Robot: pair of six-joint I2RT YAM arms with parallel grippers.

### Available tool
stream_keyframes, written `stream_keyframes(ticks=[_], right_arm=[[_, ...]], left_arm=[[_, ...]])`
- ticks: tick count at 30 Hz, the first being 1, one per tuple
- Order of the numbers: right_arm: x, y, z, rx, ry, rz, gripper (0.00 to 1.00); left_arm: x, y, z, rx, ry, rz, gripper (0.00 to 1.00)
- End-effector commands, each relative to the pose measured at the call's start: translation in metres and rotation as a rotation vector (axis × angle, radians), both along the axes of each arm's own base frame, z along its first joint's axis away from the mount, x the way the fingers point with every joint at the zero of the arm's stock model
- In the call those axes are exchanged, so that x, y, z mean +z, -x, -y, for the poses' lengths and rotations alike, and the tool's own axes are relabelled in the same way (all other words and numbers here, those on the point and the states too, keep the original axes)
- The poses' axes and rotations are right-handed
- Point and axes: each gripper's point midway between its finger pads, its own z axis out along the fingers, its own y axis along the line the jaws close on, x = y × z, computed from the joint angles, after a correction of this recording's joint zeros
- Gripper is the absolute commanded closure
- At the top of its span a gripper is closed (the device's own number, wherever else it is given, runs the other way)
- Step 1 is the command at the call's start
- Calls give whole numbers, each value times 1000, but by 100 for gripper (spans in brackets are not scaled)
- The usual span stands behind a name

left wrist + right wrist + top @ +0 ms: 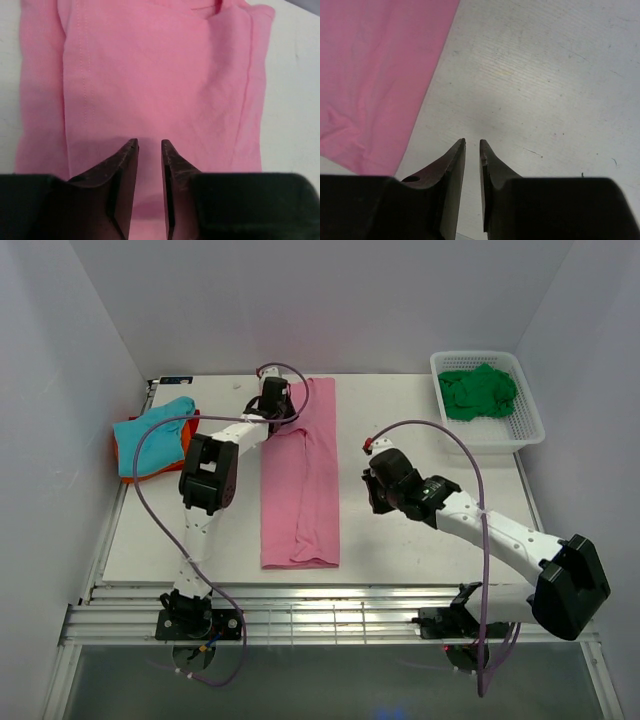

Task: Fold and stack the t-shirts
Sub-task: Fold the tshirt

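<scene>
Pink t-shirt (150, 80) lies under the nearly closed, empty left gripper (149, 145).

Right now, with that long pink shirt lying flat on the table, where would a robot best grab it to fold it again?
Probably at one short end. The pink shirt lies as a long narrow strip, so pinching the near-end corners and carrying them to the far end would halve it. The left fingers hover above the far end, nearly closed. The right fingers are over bare table beside its right edge.
</scene>
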Motion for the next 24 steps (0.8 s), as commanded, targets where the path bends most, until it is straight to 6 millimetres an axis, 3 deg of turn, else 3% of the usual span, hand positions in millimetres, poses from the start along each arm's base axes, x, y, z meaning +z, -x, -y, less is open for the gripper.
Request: stream_keyframes(ticks=[1, 2, 3, 4, 5, 9, 13, 14, 16, 17, 19, 20, 24], right_arm=[[18, 9, -16, 21, -81, 51, 75], [15, 16, -22, 42, -84, 45, 75], [14, 19, -25, 48, -86, 42, 75], [10, 25, -30, 63, -80, 35, 74], [3, 29, -30, 67, -71, 24, 74], [-16, 44, -41, 90, -67, -27, 73], [-34, 55, -51, 115, -73, -62, 70], [-37, 57, -53, 123, -77, -67, 69], [-41, 59, -60, 139, -95, -78, 67], [-42, 60, -62, 148, -99, -83, 67], [-46, 61, -66, 157, -105, -90, 66], [-46, 62, -70, 165, -114, -92, 66], [-52, 65, -79, 189, -134, -111, 66]], left_arm=[[122, 4, 15, -49, 25, 224, 62], [157, 9, 17, -54, 53, 296, 58], [154, 18, 17, -60, 54, 287, 49], [164, 23, 21, -73, 66, 310, 44], [187, 32, 19, -77, 77, 345, 44], [187, 67, 15, -90, 54, 312, 41], [159, 113, 4, -65, 39, 190, 41], [122, 134, -5, -56, 0, 98, 42], [110, 159, -19, 8, -22, 61, 42], [77, 183, -30, 23, -59, -19, 42], [69, 209, -42, 70, -66, -58, 42], [49, 228, -50, 77, -90, -106, 42], [37, 269, -64, 124, -128, -162, 42]])
